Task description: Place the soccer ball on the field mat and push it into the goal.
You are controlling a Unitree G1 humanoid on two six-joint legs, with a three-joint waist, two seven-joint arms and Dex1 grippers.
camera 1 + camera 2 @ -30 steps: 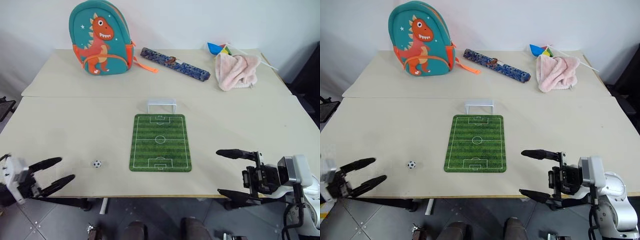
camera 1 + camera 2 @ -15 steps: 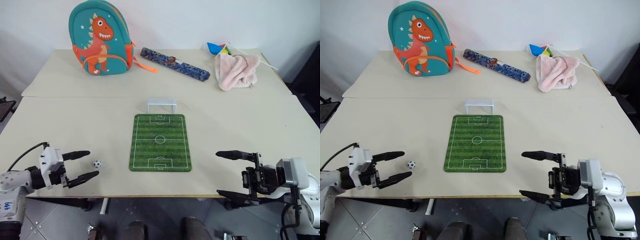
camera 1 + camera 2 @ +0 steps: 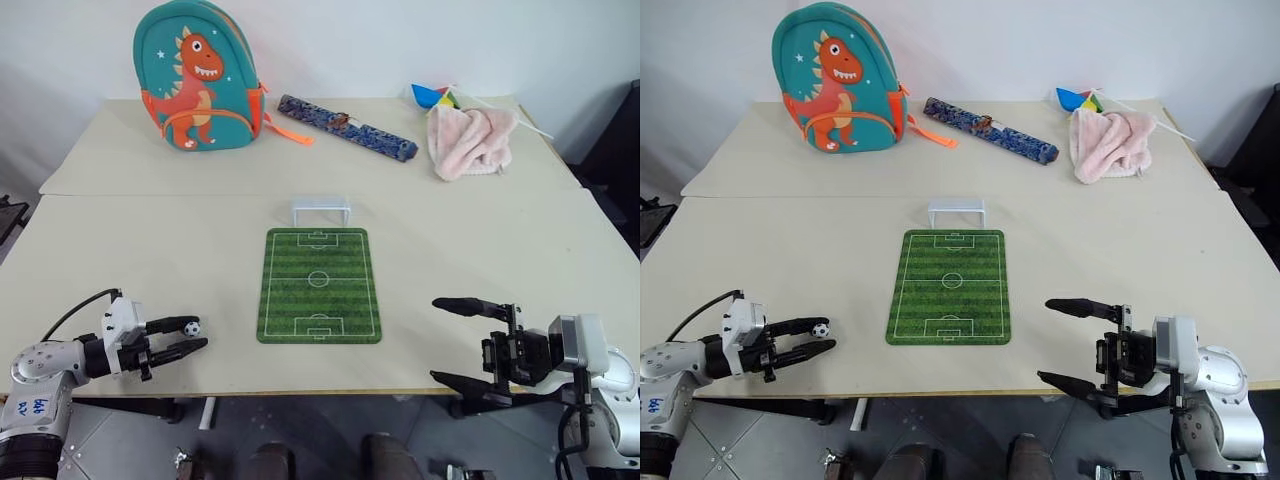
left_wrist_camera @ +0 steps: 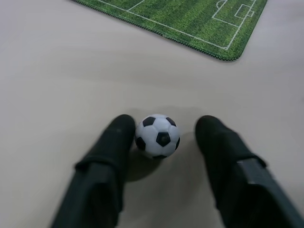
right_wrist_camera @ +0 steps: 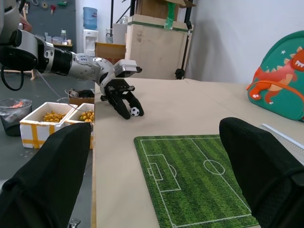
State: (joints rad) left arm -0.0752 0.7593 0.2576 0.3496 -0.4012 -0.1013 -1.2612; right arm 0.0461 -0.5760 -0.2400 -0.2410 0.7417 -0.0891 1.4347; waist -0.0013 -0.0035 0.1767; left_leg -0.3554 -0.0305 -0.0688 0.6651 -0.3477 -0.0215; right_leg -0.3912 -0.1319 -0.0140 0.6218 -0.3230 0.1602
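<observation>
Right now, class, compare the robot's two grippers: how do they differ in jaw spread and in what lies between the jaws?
1. The left gripper has its jaws drawn in around the soccer ball, one finger touching it, the other just apart; the right gripper has its jaws spread wide with nothing between them.
2. The left gripper sits low over the table; the right gripper hangs at the table's near edge.
Both have two black fingers.
</observation>
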